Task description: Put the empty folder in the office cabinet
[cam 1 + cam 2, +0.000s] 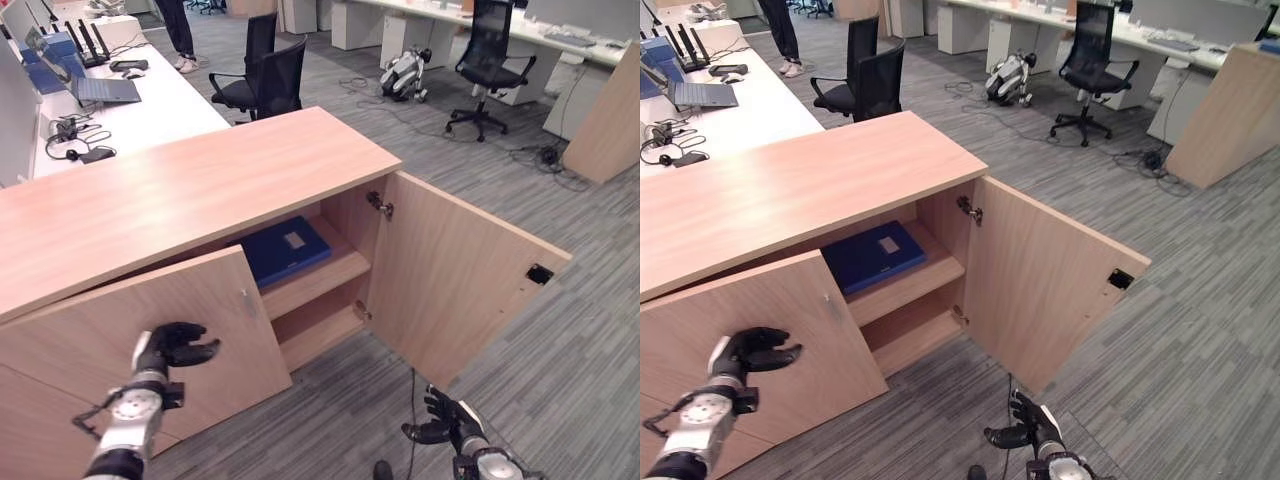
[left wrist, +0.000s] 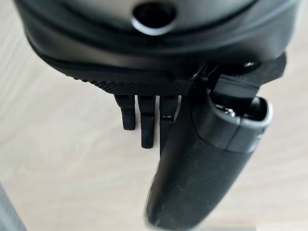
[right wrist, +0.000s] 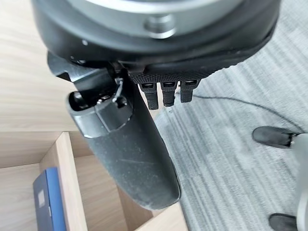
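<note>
Blue folder (image 1: pixel 283 248) lies flat on the upper shelf (image 1: pixel 315 282) inside the wood-grain office cabinet (image 1: pixel 190 190). It has a pale rectangular label on its cover; any writing there is too small to read. Smooth matte cover, squared corners. Right door (image 1: pixel 455 275) swung wide open, metal hinge at its top inner edge and a small dark latch near the outer edge. Left door (image 1: pixel 150 330) ajar, only partly open. Left hand (image 1: pixel 172 345) sits against the left door's face, fingers loosely curled, holding nothing; contact looks likely but hard to confirm. Right hand (image 1: pixel 440 420) hangs low over grey ribbed carpet (image 1: pixel 560 350), fingers relaxed, empty. White desk (image 1: pixel 150 105) behind with a laptop (image 1: pixel 105 88); black office chairs (image 1: pixel 265 75) beyond.
</note>
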